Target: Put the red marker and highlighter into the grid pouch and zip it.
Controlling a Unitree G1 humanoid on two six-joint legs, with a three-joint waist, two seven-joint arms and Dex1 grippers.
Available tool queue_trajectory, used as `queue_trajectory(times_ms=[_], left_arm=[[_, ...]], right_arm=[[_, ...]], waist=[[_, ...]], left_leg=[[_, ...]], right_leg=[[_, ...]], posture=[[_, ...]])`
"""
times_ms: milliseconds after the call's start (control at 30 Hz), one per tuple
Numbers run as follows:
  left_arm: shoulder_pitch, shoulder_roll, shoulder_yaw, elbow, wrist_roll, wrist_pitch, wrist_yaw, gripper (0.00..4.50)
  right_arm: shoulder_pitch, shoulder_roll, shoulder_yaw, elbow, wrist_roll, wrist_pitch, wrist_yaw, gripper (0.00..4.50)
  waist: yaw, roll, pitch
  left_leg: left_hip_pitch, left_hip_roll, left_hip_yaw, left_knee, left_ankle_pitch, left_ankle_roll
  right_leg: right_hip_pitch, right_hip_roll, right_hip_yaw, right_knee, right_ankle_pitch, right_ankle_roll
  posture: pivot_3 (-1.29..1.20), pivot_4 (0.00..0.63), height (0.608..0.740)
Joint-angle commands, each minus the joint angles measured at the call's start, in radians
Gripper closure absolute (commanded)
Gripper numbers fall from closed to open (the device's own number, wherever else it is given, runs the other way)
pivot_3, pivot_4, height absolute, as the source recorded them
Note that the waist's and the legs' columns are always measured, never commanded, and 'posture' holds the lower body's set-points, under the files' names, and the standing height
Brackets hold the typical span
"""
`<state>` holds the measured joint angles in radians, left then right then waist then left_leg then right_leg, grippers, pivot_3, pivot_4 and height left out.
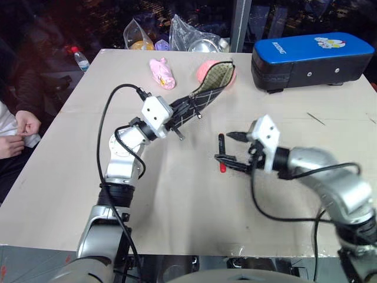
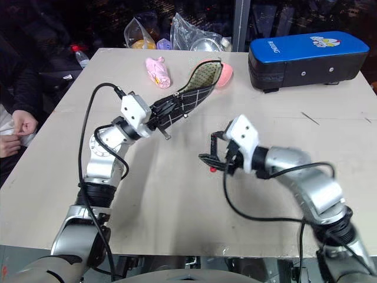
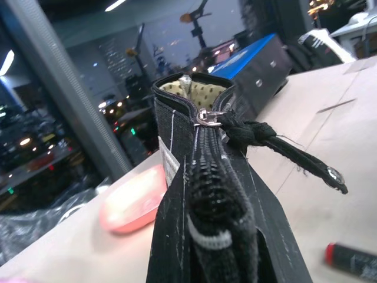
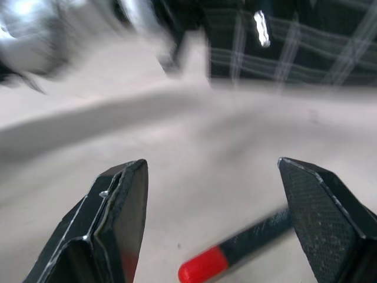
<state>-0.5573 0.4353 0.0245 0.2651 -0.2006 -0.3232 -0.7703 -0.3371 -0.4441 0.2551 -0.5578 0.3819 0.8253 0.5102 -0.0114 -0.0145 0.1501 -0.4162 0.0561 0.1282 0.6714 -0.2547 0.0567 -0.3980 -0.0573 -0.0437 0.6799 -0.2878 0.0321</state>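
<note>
With the grid pouch (image 1: 203, 97) clamped aloft in the shut left gripper (image 1: 177, 116) and the red marker (image 1: 222, 152) lying below the 2 part-open, empty fingers of the right gripper (image 1: 232, 147), a skewed closure could roll the marker away.

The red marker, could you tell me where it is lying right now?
The red marker lies flat on the table near its middle, below the open fingers of the right gripper, to the right of the grid pouch held up by the left gripper.
</note>
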Motion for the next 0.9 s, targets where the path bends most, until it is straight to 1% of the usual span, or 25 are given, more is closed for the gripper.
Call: queue_trajectory(times_ms=[33, 100, 200, 333, 433, 500, 567, 600, 633, 667, 700, 733, 867, 900], left_arm=[[0.022, 0.042, 0.038, -0.054, -0.026, 0.019, -0.007, 4.5], [0.035, 0.05, 0.04, -0.07, -0.025, 0.025, -0.006, 4.5], [0.044, 0.047, 0.035, -0.099, -0.02, 0.032, 0.004, 4.5], [0.05, 0.037, 0.027, -0.128, -0.014, 0.046, 0.017, 4.5], [0.057, 0.031, 0.019, -0.142, -0.005, 0.048, 0.026, 4.5], [0.06, 0.026, 0.014, -0.151, -0.002, 0.049, 0.031, 4.5], [0.061, 0.024, 0.01, -0.151, 0.001, 0.047, 0.031, 4.5], [0.06, 0.024, 0.009, -0.149, 0.001, 0.046, 0.031, 4.5], [0.059, 0.023, 0.009, -0.147, 0.001, 0.046, 0.031, 4.5], [0.058, 0.022, 0.009, -0.144, 0.001, 0.045, 0.031, 4.5], [0.057, 0.022, 0.009, -0.14, 0.001, 0.043, 0.031, 4.5], [0.056, 0.02, 0.009, -0.137, 0.001, 0.042, 0.031, 4.5], [0.056, 0.012, 0.003, -0.132, 0.004, 0.037, 0.031, 4.5], [0.057, 0.01, 0.0, -0.134, 0.004, 0.037, 0.029, 4.5]], right_arm=[[-0.008, 0.095, 0.049, 0.068, -0.103, -0.006, -0.147, 0.96], [-0.018, 0.146, 0.064, 0.105, -0.133, 0.028, -0.2, 0.96], [-0.025, 0.184, 0.08, 0.142, -0.189, 0.083, -0.268, 0.96], [-0.041, 0.249, 0.074, 0.196, -0.197, 0.17, -0.305, 0.96], [-0.053, 0.266, 0.06, 0.245, -0.224, 0.222, -0.337, 0.96], [-0.053, 0.261, 0.06, 0.255, -0.23, 0.236, -0.335, 1.5], [-0.049, 0.259, 0.059, 0.245, -0.23, 0.243, -0.331, 2.33], [-0.048, 0.261, 0.054, 0.239, -0.229, 0.25, -0.332, 2.82], [-0.048, 0.258, 0.047, 0.23, -0.228, 0.259, -0.331, 3.43], [-0.048, 0.255, 0.032, 0.218, -0.226, 0.272, -0.332, 3.89], [-0.05, 0.25, 0.019, 0.21, -0.224, 0.279, -0.331, 4.13], [-0.05, 0.239, 0.003, 0.202, -0.222, 0.287, -0.327, 4.24], [-0.064, 0.169, -0.074, 0.186, -0.21, 0.288, -0.295, 4.24], [-0.078, 0.135, -0.096, 0.184, -0.202, 0.272, -0.271, 4.24]], waist=[[-0.003, 0.0, 0.0], [-0.002, 0.0, 0.0], [0.001, 0.0, 0.0], [0.0, -0.001, 0.0], [-0.002, -0.001, 0.0], [-0.003, -0.001, -0.001], [-0.003, -0.001, -0.001], [-0.002, -0.002, -0.001], [-0.001, -0.002, -0.001], [0.0, -0.002, -0.001], [0.001, -0.002, -0.002], [0.003, -0.002, -0.002], [0.017, -0.002, -0.002], [0.021, -0.002, -0.001]], left_leg=[[0.0, 0.0, 0.0, 0.0, 0.0, 0.0], [0.001, 0.001, 0.001, 0.0, 0.0, 0.0], [0.0, 0.001, 0.001, 0.0, 0.0, 0.0], [0.0, 0.001, 0.001, 0.0, 0.0, 0.0], [0.001, 0.001, 0.0, 0.0, 0.0, 0.0], [0.001, 0.001, 0.0, 0.0, 0.0, 0.0], [0.001, 0.001, 0.001, 0.0, 0.0, 0.0], [0.001, 0.001, 0.0, 0.0, 0.0, 0.0], [0.001, 0.001, 0.0, 0.0, 0.0, 0.0], [0.001, 0.001, 0.0, 0.0, 0.0, 0.0], [0.001, 0.001, 0.0, 0.0, 0.0, 0.0], [0.001, 0.001, 0.0, 0.0, 0.0, 0.0], [0.0, -0.001, 0.0, 0.0, 0.0, 0.0], [0.0, -0.001, 0.0, 0.0, 0.0, 0.0]], right_leg=[[0.0, 0.001, 0.0, 0.0, 0.0, 0.0], [0.0, 0.001, 0.0, 0.0, 0.0, 0.0], [0.0, 0.002, 0.0, 0.0, 0.0, 0.0], [0.0, 0.001, 0.0, 0.0, 0.0, 0.0], [0.0, 0.002, 0.0, 0.0, 0.0, 0.0], [0.0, 0.002, 0.0, 0.0, 0.0, 0.0], [0.0, 0.002, 0.0, 0.0, 0.0, 0.0], [0.0, 0.002, 0.0, 0.0, 0.0, 0.0], [0.0, 0.002, 0.0, 0.0, 0.0, 0.0], [0.0, 0.002, 0.0, 0.0, 0.0, 0.0], [0.0, 0.002, 0.0, 0.0, 0.0, 0.0], [0.0, 0.002, 0.0, 0.0, 0.0, 0.0], [0.001, 0.001, 0.0, -0.001, 0.0, 0.0], [0.001, 0.0, 0.0, -0.001, 0.0, 0.0]], posture=[[0.0, 0.15, 0.74], [0.0, 0.15, 0.74], [0.0, 0.15, 0.74], [0.0, 0.15, 0.74], [0.0, 0.15, 0.74], [0.0, 0.15, 0.74], [0.0, 0.15, 0.74], [0.0, 0.15, 0.74], [0.0, 0.15, 0.74], [0.0, 0.15, 0.74], [0.0, 0.15, 0.74], [0.0, 0.15, 0.74], [0.0, 0.15, 0.74], [0.0, 0.15, 0.74]])
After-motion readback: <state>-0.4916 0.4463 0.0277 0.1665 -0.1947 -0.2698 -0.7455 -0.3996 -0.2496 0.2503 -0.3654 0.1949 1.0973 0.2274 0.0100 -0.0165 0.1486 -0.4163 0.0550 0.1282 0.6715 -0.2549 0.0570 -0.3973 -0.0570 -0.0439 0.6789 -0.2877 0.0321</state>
